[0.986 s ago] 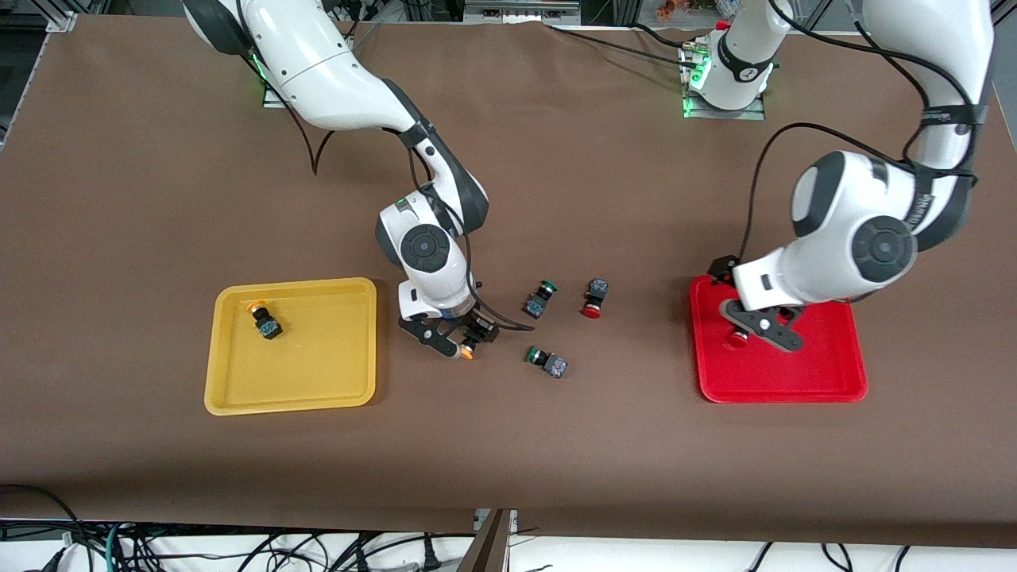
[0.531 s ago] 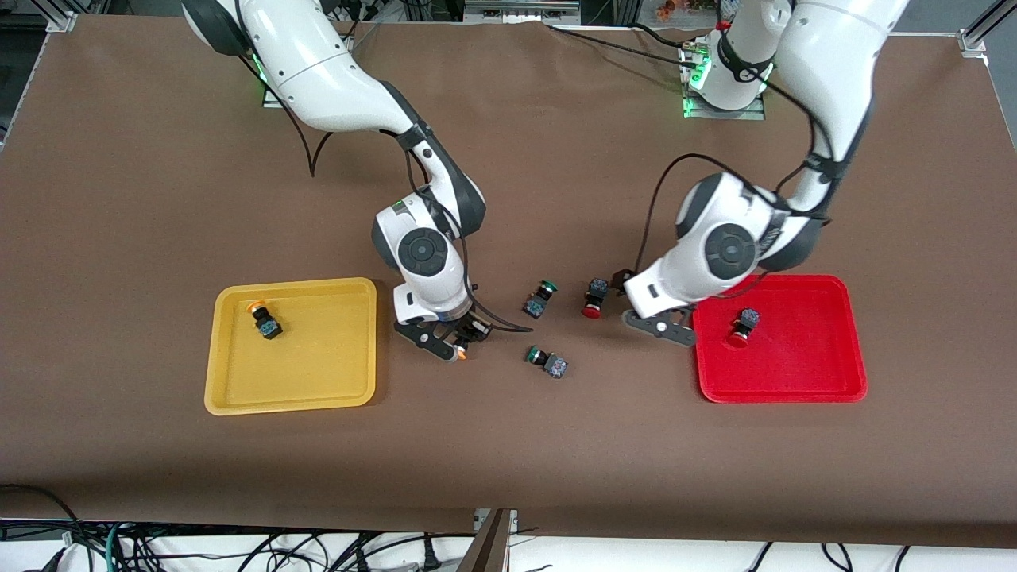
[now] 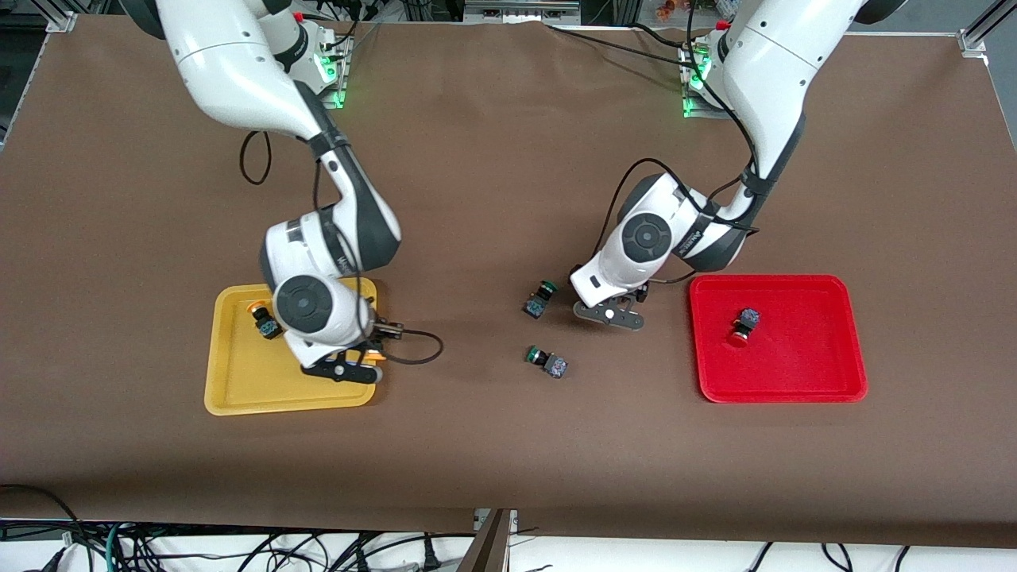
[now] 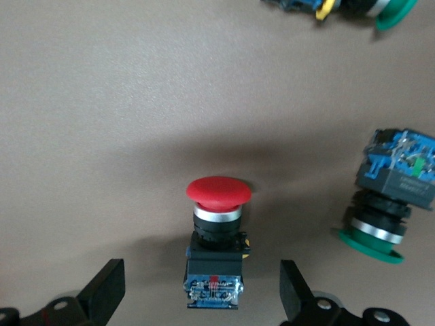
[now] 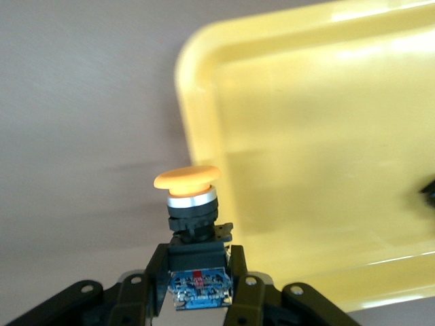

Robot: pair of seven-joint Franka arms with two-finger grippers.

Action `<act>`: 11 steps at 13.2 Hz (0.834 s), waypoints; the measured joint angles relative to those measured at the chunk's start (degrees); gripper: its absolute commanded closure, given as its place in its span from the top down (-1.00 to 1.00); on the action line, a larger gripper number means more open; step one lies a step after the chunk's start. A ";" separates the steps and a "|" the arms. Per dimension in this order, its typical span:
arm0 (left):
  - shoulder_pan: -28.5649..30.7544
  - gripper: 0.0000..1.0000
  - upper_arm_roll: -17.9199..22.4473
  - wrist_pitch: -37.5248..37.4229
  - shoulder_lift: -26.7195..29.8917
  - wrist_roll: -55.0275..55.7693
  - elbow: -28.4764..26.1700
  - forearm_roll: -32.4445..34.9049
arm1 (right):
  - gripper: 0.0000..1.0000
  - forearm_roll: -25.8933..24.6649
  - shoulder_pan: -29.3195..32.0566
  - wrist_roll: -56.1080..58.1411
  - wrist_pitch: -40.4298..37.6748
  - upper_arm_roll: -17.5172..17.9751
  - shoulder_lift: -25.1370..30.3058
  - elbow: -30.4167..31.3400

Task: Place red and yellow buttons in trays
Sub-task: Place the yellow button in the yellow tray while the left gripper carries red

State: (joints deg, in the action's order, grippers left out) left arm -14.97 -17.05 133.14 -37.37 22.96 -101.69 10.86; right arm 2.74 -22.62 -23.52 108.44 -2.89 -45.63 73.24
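My right gripper (image 3: pixel 359 365) is shut on a yellow button (image 5: pixel 192 204) and holds it over the corner of the yellow tray (image 3: pixel 238 393) nearest the middle of the table; the tray also shows in the right wrist view (image 5: pixel 306 122). A second yellow button (image 3: pixel 264 318) lies in that tray. My left gripper (image 3: pixel 612 312) is open, low over a red button (image 4: pixel 216 238) that lies on the table between its fingers (image 4: pixel 102 295). That button is hidden in the front view. Another red button (image 3: pixel 740 327) lies in the red tray (image 3: pixel 834 389).
Two green-capped buttons lie mid-table: one (image 3: pixel 540 298) right beside the left gripper, also in the left wrist view (image 4: pixel 391 197), and one (image 3: pixel 547 361) nearer the front camera. Both arms' cables hang near their grippers.
My right arm carried the yellow button from the table to over the yellow tray's corner. My left arm left a red button in the red tray and moved over the red button on the table.
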 measured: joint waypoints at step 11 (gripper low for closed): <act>0.42 -0.74 0.79 -3.31 -0.20 -0.78 1.47 2.78 | 1.00 -0.16 8.91 7.81 -2.14 -0.97 -1.02 5.42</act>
State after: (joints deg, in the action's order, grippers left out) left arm -14.55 -16.26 129.83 -37.57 22.18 -100.22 13.63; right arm 2.58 -13.71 -15.71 106.30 -3.86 -46.65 78.66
